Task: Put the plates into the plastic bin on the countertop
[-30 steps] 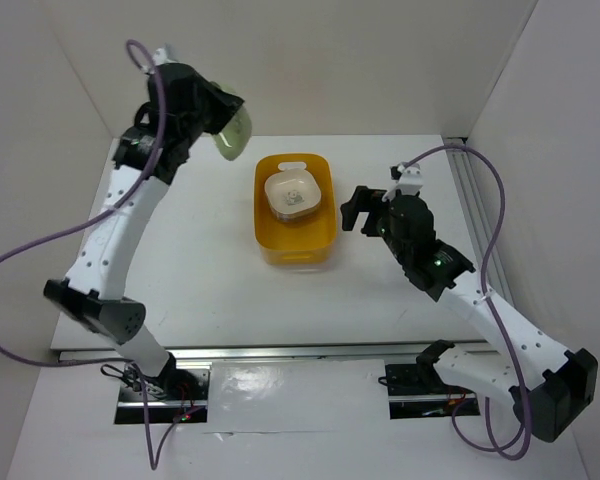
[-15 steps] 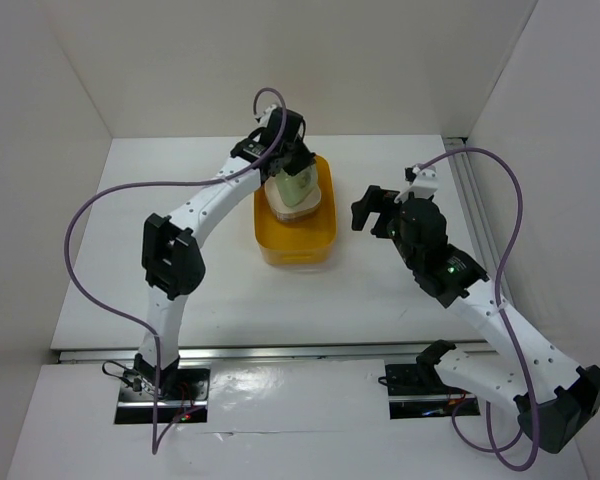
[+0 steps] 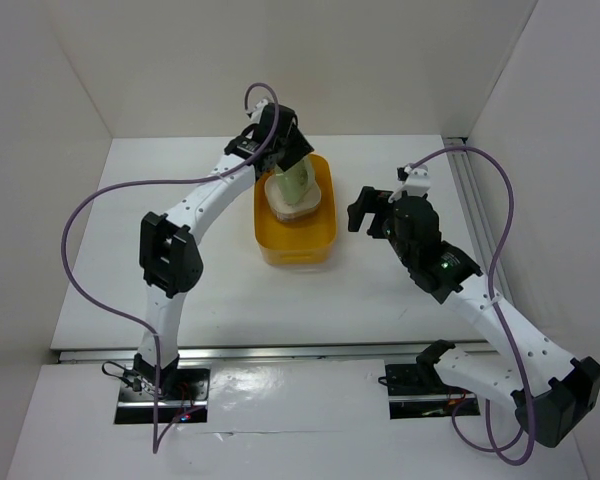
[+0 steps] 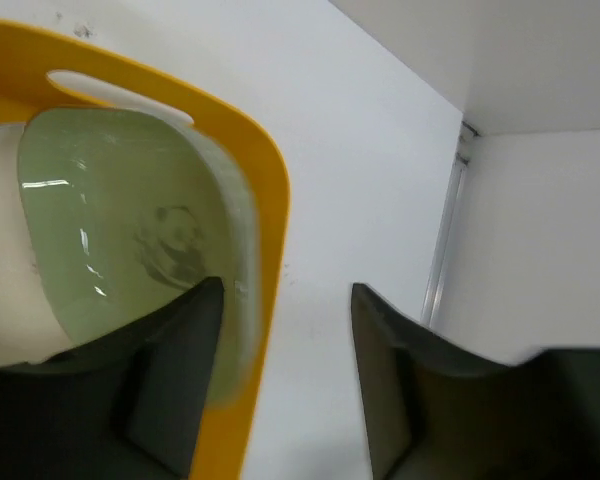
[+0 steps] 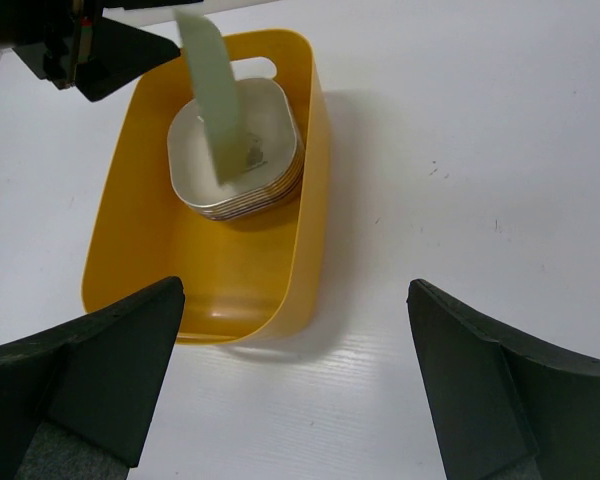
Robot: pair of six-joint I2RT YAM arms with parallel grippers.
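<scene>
So the left claw (image 4: 286,288) is up over the back end of the plastic bin (image 3: 296,245), jaws parted. The pale green plate (image 4: 120,240) stands tipped on edge between them, close against one finger (image 4: 175,385) with a clear gap to the other, so it's not pinched. Its lower edge rests on the stack of plates (image 5: 255,165) in the bin's back half, cream one on top. The bin sits mid-bench (image 3: 210,280), nearer the back edge. The right claw (image 3: 365,207) hangs just beside the bin's right side, spread wide and holding nothing.
</scene>
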